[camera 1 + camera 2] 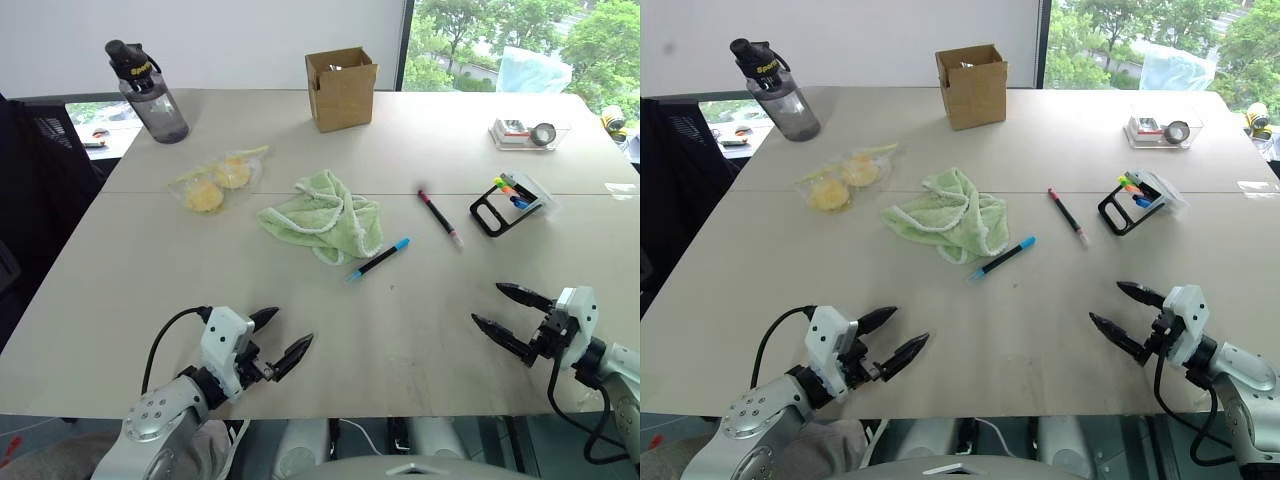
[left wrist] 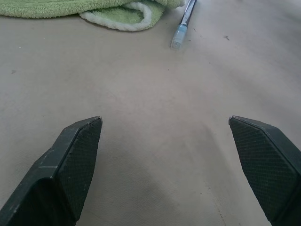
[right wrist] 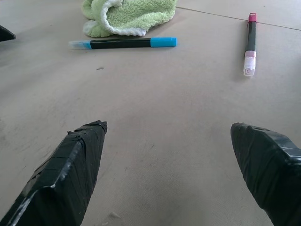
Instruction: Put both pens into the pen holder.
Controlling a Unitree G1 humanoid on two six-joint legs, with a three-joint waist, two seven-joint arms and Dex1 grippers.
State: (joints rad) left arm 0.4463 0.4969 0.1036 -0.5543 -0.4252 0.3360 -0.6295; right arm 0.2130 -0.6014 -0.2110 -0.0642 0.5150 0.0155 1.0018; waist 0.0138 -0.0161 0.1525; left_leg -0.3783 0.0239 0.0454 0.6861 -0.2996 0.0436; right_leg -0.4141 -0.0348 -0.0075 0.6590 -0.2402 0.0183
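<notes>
Two pens lie flat on the beige table (image 1: 330,330). The black pen with light-blue ends (image 1: 379,259) rests just right of the green towel. A black pen with pink-red ends (image 1: 439,218) lies further right, between the towel and the pen holder (image 1: 510,203), a small black looped frame with coloured marker tips, lying toward the right side. My left gripper (image 1: 282,338) hovers open near the front edge at the left, nothing between its fingers. At the front right my right gripper (image 1: 500,310) is also open and empty. Both pens show ahead of it in the right wrist view.
A crumpled green towel (image 1: 322,216) sits mid-table. A bag with yellow items (image 1: 215,180) lies to its left, a dark water bottle (image 1: 150,92) at the back left. A brown cardboard box (image 1: 341,88) stands at the back, a clear tray (image 1: 528,132) at the back right.
</notes>
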